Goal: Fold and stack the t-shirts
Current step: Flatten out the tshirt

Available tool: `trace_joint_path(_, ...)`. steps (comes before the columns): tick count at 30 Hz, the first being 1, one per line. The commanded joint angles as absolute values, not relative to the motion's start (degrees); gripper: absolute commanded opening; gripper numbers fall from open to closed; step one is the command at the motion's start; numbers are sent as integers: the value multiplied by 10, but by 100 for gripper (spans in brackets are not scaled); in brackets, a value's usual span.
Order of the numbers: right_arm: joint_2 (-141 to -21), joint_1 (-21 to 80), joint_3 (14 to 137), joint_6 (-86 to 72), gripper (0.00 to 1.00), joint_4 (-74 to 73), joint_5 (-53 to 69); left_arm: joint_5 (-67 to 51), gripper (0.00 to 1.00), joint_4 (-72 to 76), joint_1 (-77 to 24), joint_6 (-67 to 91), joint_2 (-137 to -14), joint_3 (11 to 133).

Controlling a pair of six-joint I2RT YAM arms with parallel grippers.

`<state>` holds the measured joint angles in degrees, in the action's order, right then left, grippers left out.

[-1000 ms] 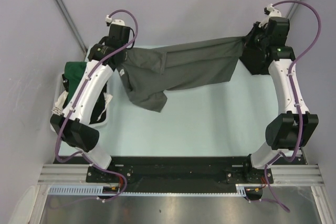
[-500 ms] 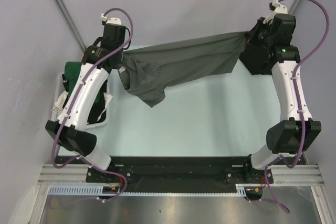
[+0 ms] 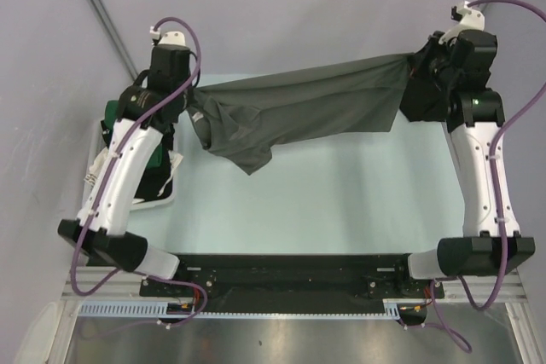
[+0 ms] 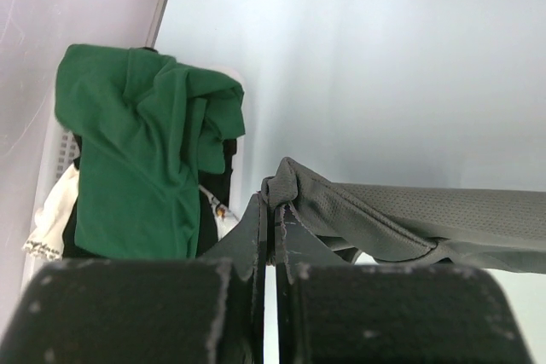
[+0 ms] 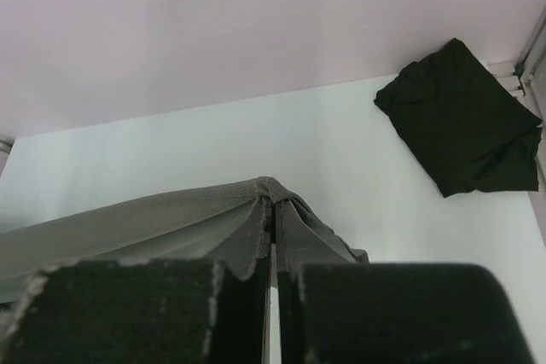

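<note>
While clamped by left hand point(image 4: 275, 204) and right hand point(image 5: 273, 207), grey t-shirt point(image 3: 299, 108) near white basket point(image 4: 52, 151).

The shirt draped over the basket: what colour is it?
The shirt is green; left wrist view shows it best.

Both up high and spread wide: left arm point(image 3: 128, 168) and right arm point(image 3: 482, 168) extended (wrists well apart), left gripper point(image 3: 191, 101) and right gripper point(image 3: 409, 64) each pinched tight on the grey t-shirt point(image 3: 299, 108).

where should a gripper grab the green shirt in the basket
Probably pinch the raised fold along the green t-shirt, coming down from above: it lies heaped over the top of the white basket, whose walls block the sides.
</note>
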<state>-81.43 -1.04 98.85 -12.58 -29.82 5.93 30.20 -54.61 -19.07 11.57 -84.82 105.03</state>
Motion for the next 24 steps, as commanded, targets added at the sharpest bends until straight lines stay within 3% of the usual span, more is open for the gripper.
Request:
trace_joint_path(1, -725, 12, 983, -105, 0, -320, -23, 319, 0, -556, -188, 141, -753, 1034)
trace_joint_path(10, -583, 52, 961, -118, 0, -393, -89, 268, 0, -454, -229, 167, -496, 924)
trace_joint_path(18, -456, 52, 965, -165, 0, -504, -124, 221, 0, -541, -229, 179, -408, 886)
trace_joint_path(24, -439, 35, 1008, -192, 0, -588, -139, 227, 0, -572, -229, 148, -372, 879)
